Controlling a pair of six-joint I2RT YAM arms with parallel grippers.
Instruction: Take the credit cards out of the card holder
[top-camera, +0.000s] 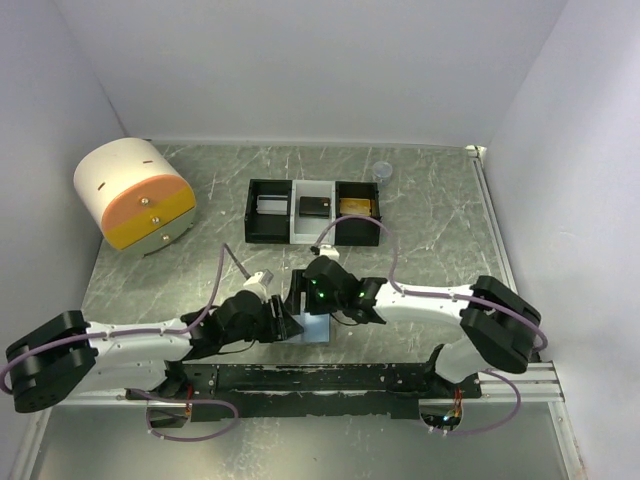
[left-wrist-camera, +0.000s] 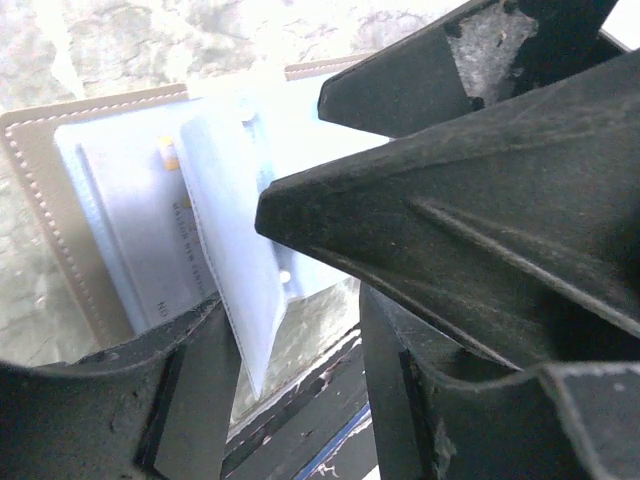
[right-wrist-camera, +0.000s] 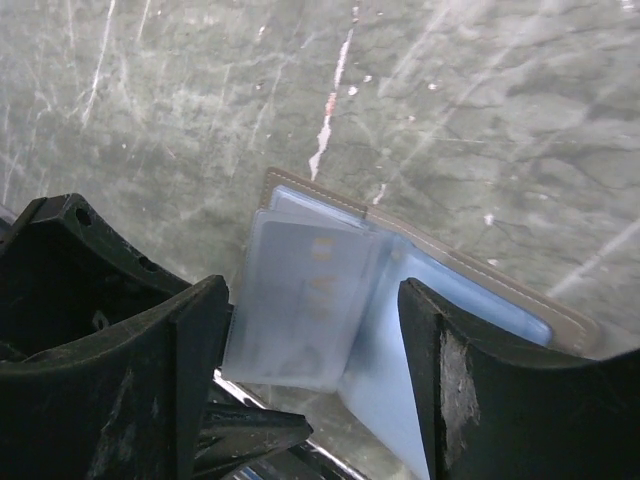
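Observation:
The card holder (top-camera: 316, 327) lies open near the table's front edge: grey outside with pale stitching (left-wrist-camera: 40, 190), pale blue inside (right-wrist-camera: 470, 300). Its clear sleeves stand up from the spine. One sleeve (right-wrist-camera: 300, 300) holds a credit card (right-wrist-camera: 305, 280) with gold marks. Another card (left-wrist-camera: 150, 240) lies flat in the left leaf. My right gripper (right-wrist-camera: 312, 300) is open, its fingers on either side of the raised sleeve. My left gripper (left-wrist-camera: 295, 340) is open too, and a sleeve edge (left-wrist-camera: 240, 300) hangs beside its left finger (left-wrist-camera: 190, 400). The right gripper's black body fills the upper right of the left wrist view.
A black-and-white three-compartment tray (top-camera: 250, 215) sits behind the arms with flat items in each compartment. A white and orange round box (top-camera: 135, 195) stands at the far left. A small clear cup (top-camera: 382, 172) is at the back. Black rails run along the front edge.

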